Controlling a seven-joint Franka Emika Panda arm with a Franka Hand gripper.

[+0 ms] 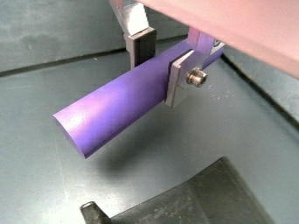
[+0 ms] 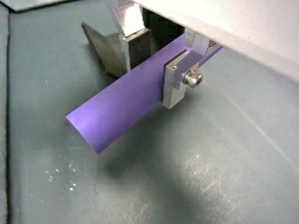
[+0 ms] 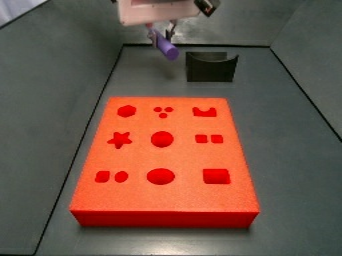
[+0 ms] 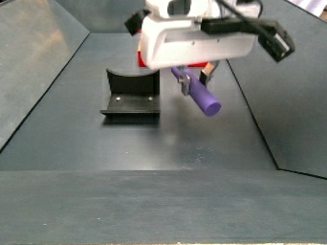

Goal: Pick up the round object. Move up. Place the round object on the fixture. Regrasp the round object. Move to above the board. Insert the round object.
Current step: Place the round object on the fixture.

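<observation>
- While it hangs clear of the grey floor, the round object [image 1: 117, 112] is clamped between the gripper's two silver fingers, about level, so that its flat ends point out to either side of the hand; both wrist views show this, and its purple body [image 2: 122, 109] reaches well past the plates.
- Closed on the peg, the gripper [image 2: 158, 63] grips it near its middle, one plate [image 1: 179, 77] with a bolt pressed against the near side and the other finger [image 1: 140, 45] behind it.
- From a side view the peg [image 4: 201, 95] sticks out below the white hand [image 4: 192, 38], just beside the fixture and above the floor.
- Near the far edge of the desk stands the fixture [image 4: 130, 96], a dark bracket on its base plate, empty of any piece; its upright wall shows in a wrist view [image 2: 105, 44].
- Nearer the front edge lies the board [image 3: 167, 160], bright red-orange, with a star, circles, squares and other cut-outs, well apart from the peg [image 3: 166, 45].
- The peg does not sit directly over the fixture [image 3: 210, 66].
</observation>
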